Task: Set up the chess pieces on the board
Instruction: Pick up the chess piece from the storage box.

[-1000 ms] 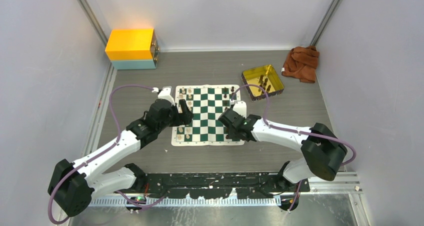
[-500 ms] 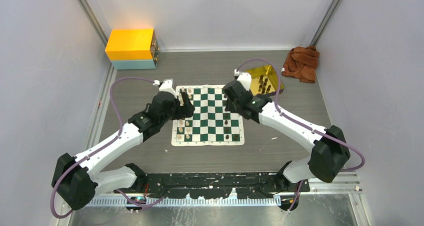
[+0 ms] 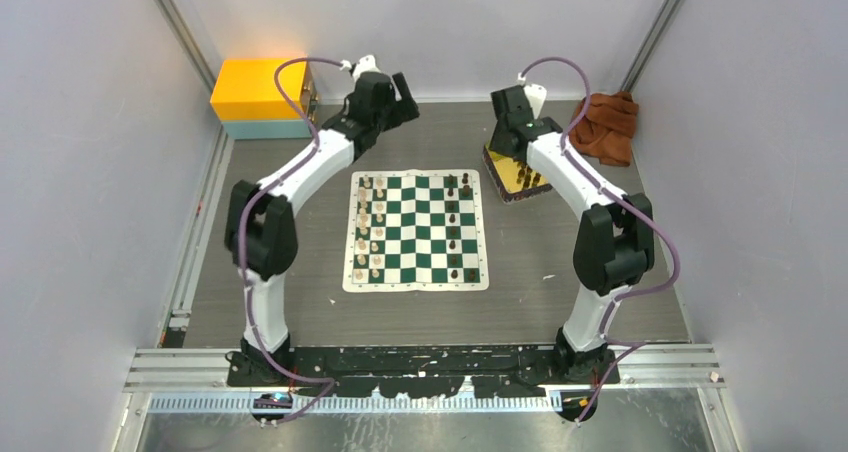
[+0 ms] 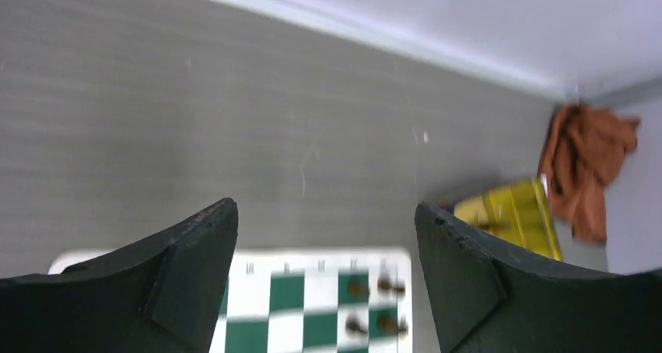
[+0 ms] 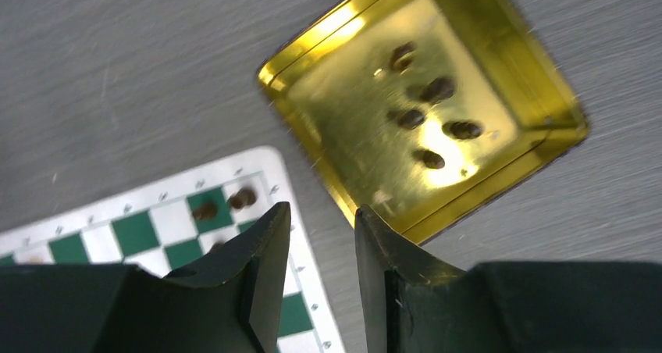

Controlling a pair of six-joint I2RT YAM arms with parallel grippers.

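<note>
The green-and-white board (image 3: 416, 234) lies mid-table. Cream chess pieces (image 3: 368, 227) stand in its two left columns and dark ones (image 3: 455, 222) in its two right columns. Several more dark pieces (image 5: 425, 119) lie in the gold tray (image 5: 351, 111), which sits just off the board's far right corner. My left gripper (image 3: 407, 100) hangs high beyond the board's far edge, open and empty; its wrist view shows the wide gap of the left gripper (image 4: 325, 212) over bare table. My right gripper (image 5: 322, 211) hovers between board and tray with a narrow, empty gap.
A yellow and teal box (image 3: 262, 97) stands at the far left corner. A brown cloth (image 3: 603, 124) lies at the far right, beside the gold tray (image 3: 522, 179). Walls close in on three sides.
Both arms have lifted off the board and swung to the far side: the left up toward the back wall, the right over to the gold tray. Both grippers stayed open.
</note>
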